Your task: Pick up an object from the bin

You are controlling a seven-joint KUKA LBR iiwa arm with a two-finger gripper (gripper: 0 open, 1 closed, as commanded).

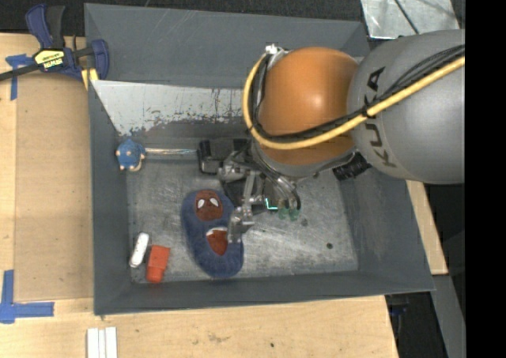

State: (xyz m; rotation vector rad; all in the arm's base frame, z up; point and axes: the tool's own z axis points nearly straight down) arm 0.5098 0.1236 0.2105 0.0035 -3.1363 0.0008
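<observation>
gripper (243, 220): down at the right edge of blue plush slipper (196, 231)
jaws: cannot tell
slipper place: bin (379, 230) floor, lower middle
long axis: near-to-far, slightly tilted; red-face end toward far wall

The grey metal bin (332, 230) has a scuffed floor. On it lie a blue slipper (198, 231) at lower middle, a white piece (140, 249) beside an orange block (157, 262) at lower left, and a blue knob (129, 154) at upper left.

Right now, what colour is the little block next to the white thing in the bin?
Orange-red. The block shows best in the camera view, at the bottom left.
</observation>
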